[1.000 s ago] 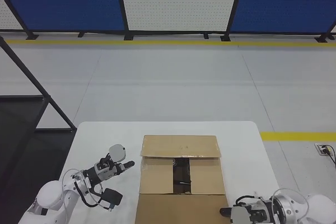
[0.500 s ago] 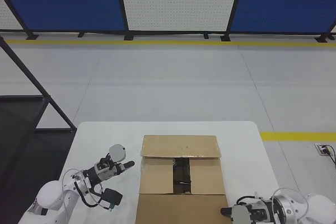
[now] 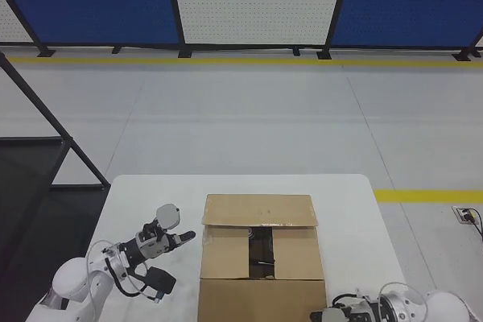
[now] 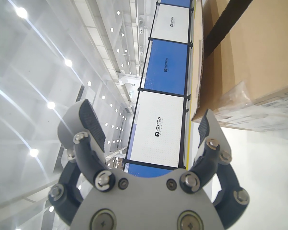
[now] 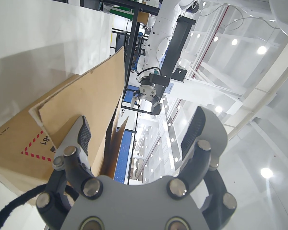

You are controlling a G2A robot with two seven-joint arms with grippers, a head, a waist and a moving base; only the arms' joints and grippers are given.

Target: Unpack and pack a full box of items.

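Left claw [image 4: 148,123]: wide open and holding nothing. It hovers low over the tabletop [image 3: 145,201] at 9 o'clock from the box, just beside its side wall and pointing toward it.
Box [image 3: 225,253]: brown cardboard, standing in the middle of the tabletop. The far flap [image 3: 259,209] is folded outward toward 12 o'clock and the near flap [image 3: 258,299] outward toward 6 o'clock. The two side flaps lie inward.
Gap [image 3: 261,251]: a dark slot between the side flaps. What lies inside is too dim to name.
Right claw [image 5: 139,130]: open wide and empty, at about 5 o'clock from the box, by the near flap's corner. Whether it touches the flap cannot be told.
Step in hand: probably getting the side flaps open before unpacking.
Doing it well: bring each claw to a flap's free edge, pinch the cardboard only, and swing it outward along its crease. Lift gently so the box does not slide.
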